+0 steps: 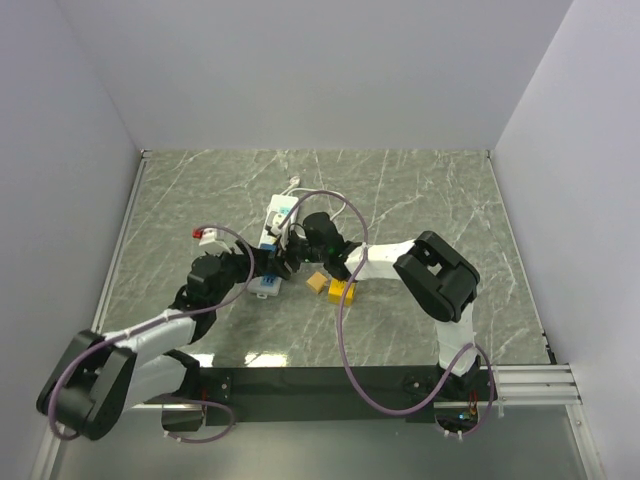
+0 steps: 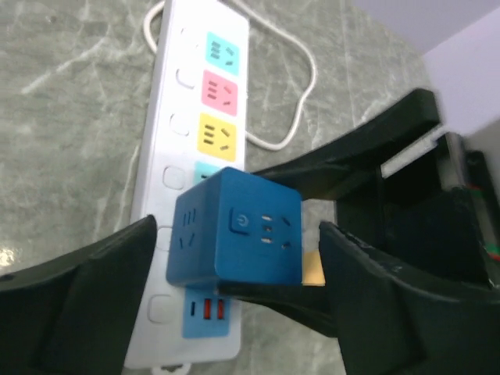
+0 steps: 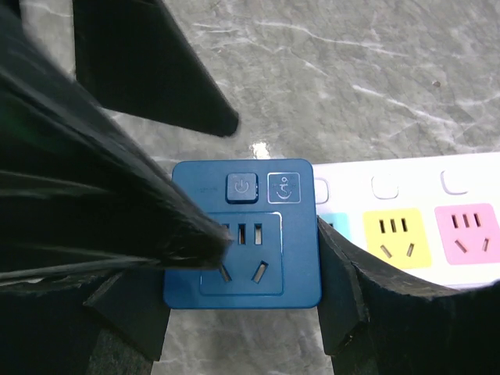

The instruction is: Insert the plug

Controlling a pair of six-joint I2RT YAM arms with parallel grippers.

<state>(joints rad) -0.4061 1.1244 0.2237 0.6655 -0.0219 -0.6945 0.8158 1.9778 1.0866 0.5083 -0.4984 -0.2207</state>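
Yellow blocks (image 1: 342, 291) lie on worktop (image 1: 430, 210) just beside R arm; small red-white item (image 1: 205, 235) near L arm. Blue cube plug (image 2: 234, 234) sits on white power strip (image 2: 195, 94), below yellow socket. R end effector (image 3: 242, 273) clamps cube's sides. L end effector (image 2: 236, 230) is open, straddling cube w/ gaps both sides.

Teal socket (image 2: 205, 172) of pwr strip (image 2: 166, 117) mostly behind blue cube (image 2: 234, 238)
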